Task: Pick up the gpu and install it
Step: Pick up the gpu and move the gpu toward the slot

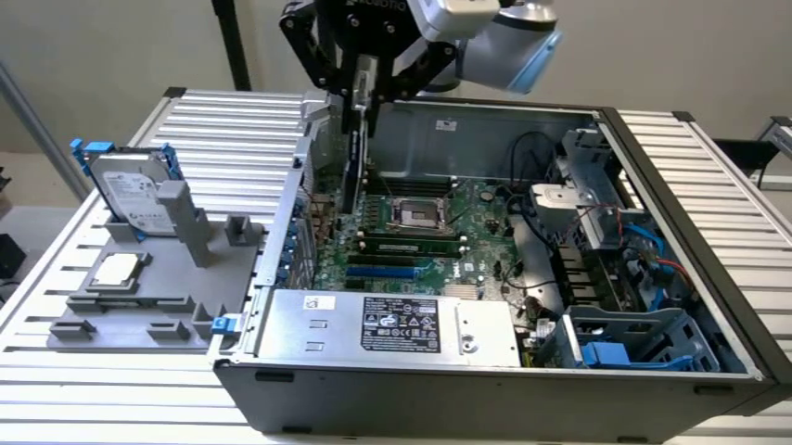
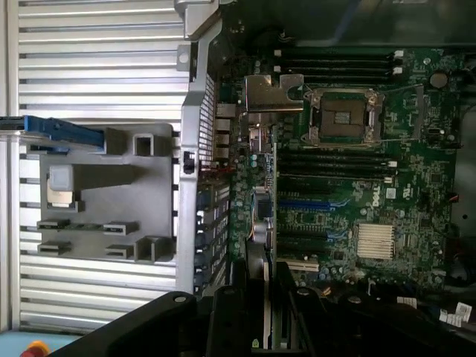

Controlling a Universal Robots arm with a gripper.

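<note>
The gpu [image 1: 359,158] hangs on edge, a thin dark card with its silver end bracket [image 2: 271,93] towards the case's far side wall. My gripper [image 1: 363,97] is shut on the card's upper edge, with a black finger on each face. The card is above the green motherboard [image 1: 421,232] inside the open computer case [image 1: 495,380], near the exterior view's left wall of the case. From the wrist, the gpu [image 2: 270,223] runs edge-on out from my gripper [image 2: 266,297] over the expansion slots [image 2: 312,204]. Whether its lower edge touches a slot I cannot tell.
A grey holder [image 1: 148,297] on the slatted table, at the exterior view's left, carries a silver hard drive with blue rails [image 1: 130,190] and a small square CPU chip [image 1: 118,269]. Inside the case are the power supply [image 1: 384,324], the CPU socket [image 1: 413,215], cables and drive bays [image 1: 619,278].
</note>
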